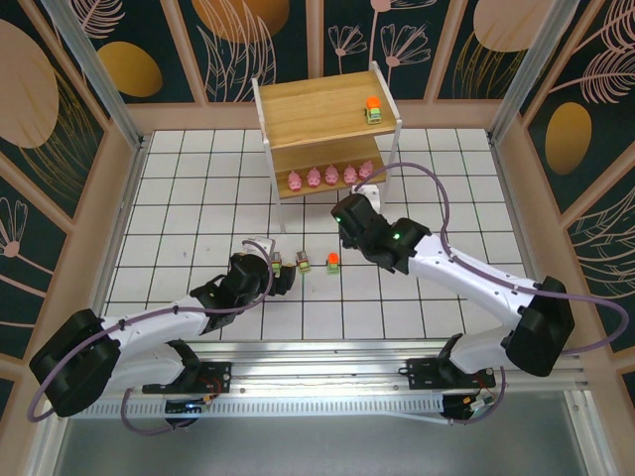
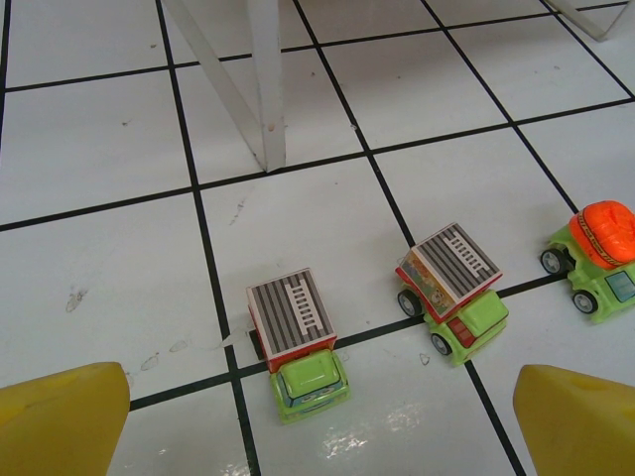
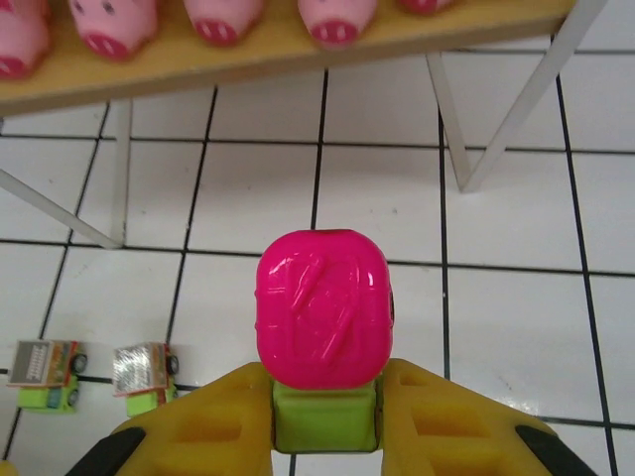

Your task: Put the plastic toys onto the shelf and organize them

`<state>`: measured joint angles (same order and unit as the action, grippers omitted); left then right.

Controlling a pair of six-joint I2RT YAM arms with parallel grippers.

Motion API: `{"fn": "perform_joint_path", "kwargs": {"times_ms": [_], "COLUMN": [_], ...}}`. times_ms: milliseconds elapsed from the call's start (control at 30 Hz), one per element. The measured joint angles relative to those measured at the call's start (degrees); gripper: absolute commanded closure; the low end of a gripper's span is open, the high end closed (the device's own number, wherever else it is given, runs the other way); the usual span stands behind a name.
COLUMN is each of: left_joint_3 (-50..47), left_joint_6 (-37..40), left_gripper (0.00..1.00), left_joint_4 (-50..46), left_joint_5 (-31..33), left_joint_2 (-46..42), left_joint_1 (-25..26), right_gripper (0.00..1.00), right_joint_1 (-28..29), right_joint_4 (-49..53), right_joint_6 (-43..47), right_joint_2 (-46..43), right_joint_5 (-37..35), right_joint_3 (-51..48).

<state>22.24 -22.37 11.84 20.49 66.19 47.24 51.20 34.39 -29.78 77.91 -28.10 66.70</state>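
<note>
The shelf [image 1: 298, 114] stands at the back, with an orange-topped toy vehicle [image 1: 373, 111] on its upper board and several pink pigs [image 1: 330, 177] in a row on the lower one. My right gripper [image 3: 324, 421] is shut on a green vehicle with a pink top [image 3: 322, 307], held above the floor in front of the shelf. Three more vehicles sit on the tiles: two with grey striped tops [image 2: 298, 337] [image 2: 453, 286] and one with an orange top [image 2: 600, 253]. My left gripper [image 2: 317, 436] is open, just short of the nearer striped one, with nothing between its fingers.
The shelf's thin white legs [image 2: 266, 89] [image 3: 496, 119] stand on the white tiled floor [image 1: 198, 198] just beyond the loose vehicles. Wooden-framed patterned walls [image 1: 60, 149] enclose the area. My right arm [image 1: 466, 273] reaches in from the right.
</note>
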Motion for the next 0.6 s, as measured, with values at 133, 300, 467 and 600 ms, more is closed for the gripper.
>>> {"fn": "perform_joint_path", "kwargs": {"times_ms": [133, 300, 467, 600], "left_joint_3": [0.3, 0.5, 0.5, 0.5], "left_joint_6": [0.0, -0.3, -0.6, -1.1], "left_gripper": [0.01, 0.01, 0.01, 0.01], "left_joint_4": [0.0, 0.0, -0.1, -0.1], "left_joint_5": [0.2, 1.2, 1.7, 2.2], "left_joint_2": [1.0, 1.2, 1.2, 1.2], "left_joint_1": [0.0, 0.0, 0.0, 0.0], "right_gripper": [0.82, 0.82, 0.82, 0.82], "right_joint_1": [0.2, 0.2, 0.2, 0.1], "right_joint_4": [2.0, 4.0, 5.8, 7.1], "right_joint_6": [1.5, 4.0, 6.5, 8.8], "right_joint_2": [0.0, 0.1, 1.4, 4.6], "right_joint_5": [-0.9, -2.4, -4.3, -5.5], "right_joint_3": [4.3, 10.5, 16.7, 22.4]}}
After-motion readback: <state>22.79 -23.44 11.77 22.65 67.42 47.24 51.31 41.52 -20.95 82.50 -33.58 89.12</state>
